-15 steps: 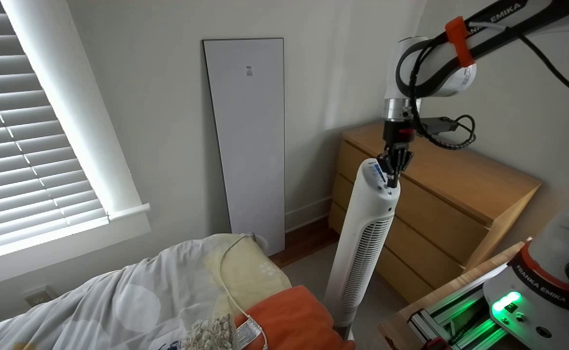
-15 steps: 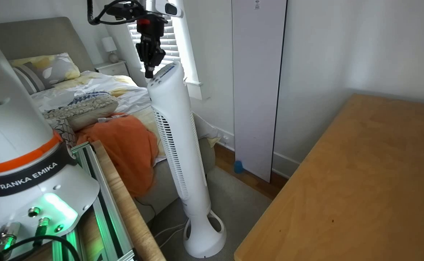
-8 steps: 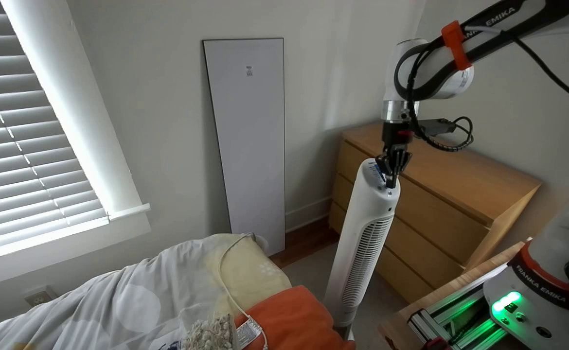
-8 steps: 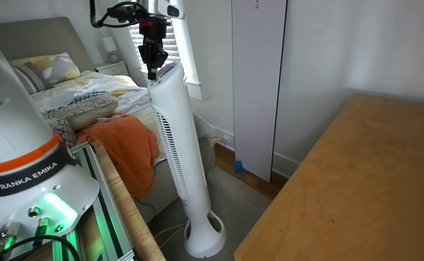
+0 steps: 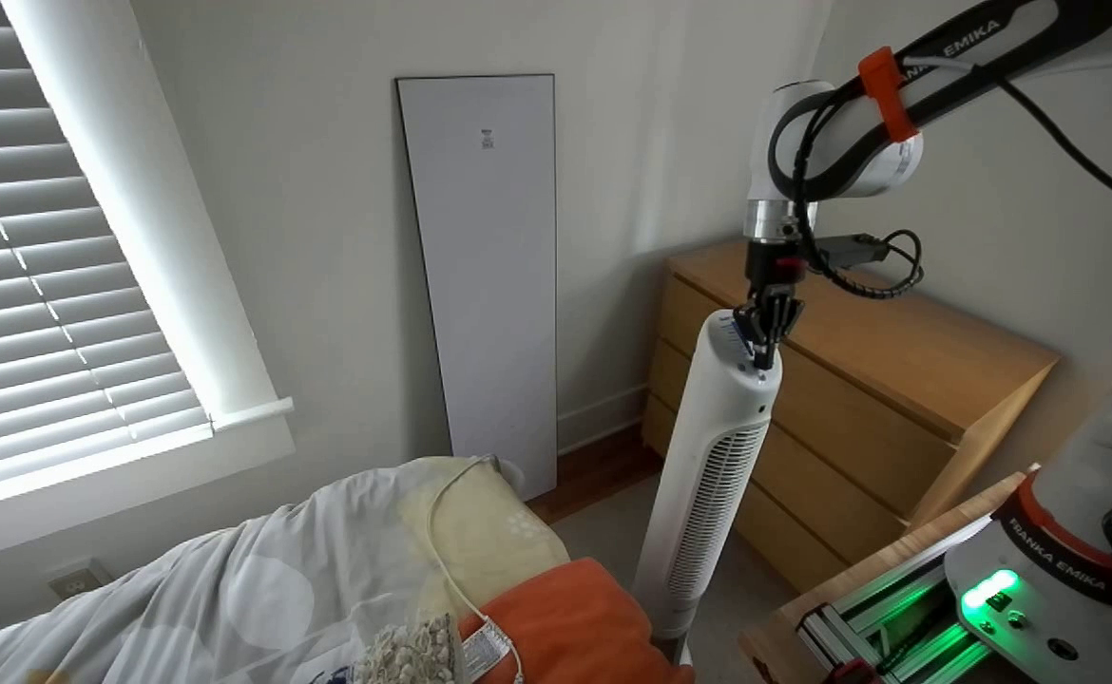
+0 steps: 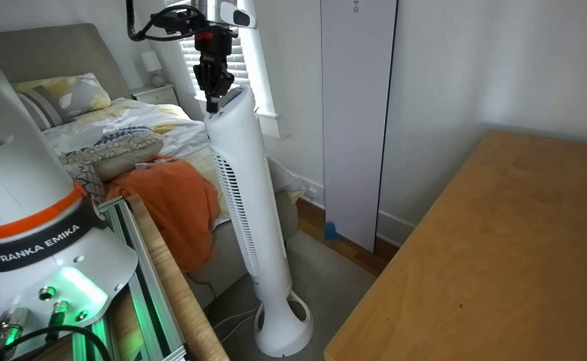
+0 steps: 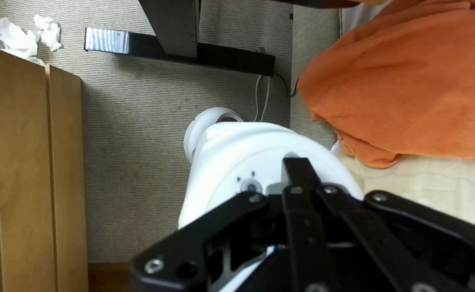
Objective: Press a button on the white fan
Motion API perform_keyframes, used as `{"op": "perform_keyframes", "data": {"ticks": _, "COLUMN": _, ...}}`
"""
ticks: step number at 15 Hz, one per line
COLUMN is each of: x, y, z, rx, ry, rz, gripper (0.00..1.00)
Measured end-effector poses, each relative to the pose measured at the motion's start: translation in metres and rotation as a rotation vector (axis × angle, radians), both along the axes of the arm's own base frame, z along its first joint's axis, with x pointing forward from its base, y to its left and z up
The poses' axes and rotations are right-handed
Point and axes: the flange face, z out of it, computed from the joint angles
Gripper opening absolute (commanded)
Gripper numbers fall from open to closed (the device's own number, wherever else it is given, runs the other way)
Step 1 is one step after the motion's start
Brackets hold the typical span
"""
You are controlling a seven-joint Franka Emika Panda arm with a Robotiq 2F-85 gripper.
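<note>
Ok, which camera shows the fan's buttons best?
The wrist view: it looks down closely on the fan, so one round button shows big, with little marks beside it, though the gripper hides part of the top. Both exterior views show the buttons only as tiny spots.

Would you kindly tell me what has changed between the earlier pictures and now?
In an exterior view, the end effector has moved slightly down and toward the picture's right, at the top of the white fan. Nothing was visibly taken hold of or let go. The white fan, orange blanket and wooden dresser stayed put.
</note>
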Motion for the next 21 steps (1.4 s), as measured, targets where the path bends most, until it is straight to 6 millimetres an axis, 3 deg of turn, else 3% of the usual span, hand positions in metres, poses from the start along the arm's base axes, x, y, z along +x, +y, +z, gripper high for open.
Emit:
{"op": "perform_keyframes", "data": {"ticks": 12, "x": 0.003, "y": 0.005, "z": -0.001, "rx": -0.003, "ry": -0.006, "rz": 0.016, "gripper": 0.00}}
{"op": "perform_keyframes", "data": {"ticks": 21, "x": 0.013, "y": 0.015, "z": -0.007, "rx": -0.015, "ry": 0.085, "rz": 0.064, "gripper": 0.00}}
